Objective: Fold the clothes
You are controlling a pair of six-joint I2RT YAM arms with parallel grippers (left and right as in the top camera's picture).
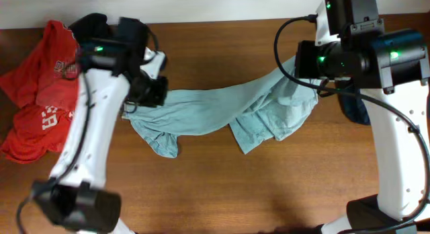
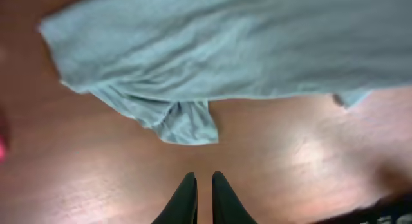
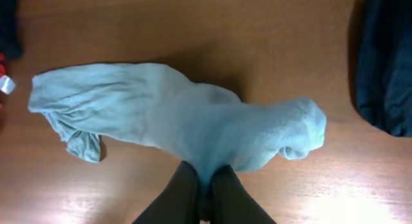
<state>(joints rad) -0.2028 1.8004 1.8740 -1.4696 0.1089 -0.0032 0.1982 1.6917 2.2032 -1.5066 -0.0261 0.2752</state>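
Note:
The pale grey-blue T-shirt (image 1: 215, 109) lies bunched and stretched across the middle of the wooden table. My right gripper (image 3: 206, 176) is shut on a fold of it (image 3: 161, 114) and holds that end at the far right (image 1: 306, 66). My left gripper (image 2: 201, 176) is shut and empty over bare wood. It is a little short of the shirt's left end (image 2: 225, 50), where a sleeve (image 2: 187, 124) hangs out. In the overhead view the left gripper (image 1: 151, 91) sits at the shirt's left end.
Red tees with white lettering (image 1: 40, 93) are piled at the table's left edge. A dark navy garment (image 1: 353, 106) lies at the right, behind my right arm, and also shows in the right wrist view (image 3: 386, 63). Bare wood (image 1: 222, 187) fills the front.

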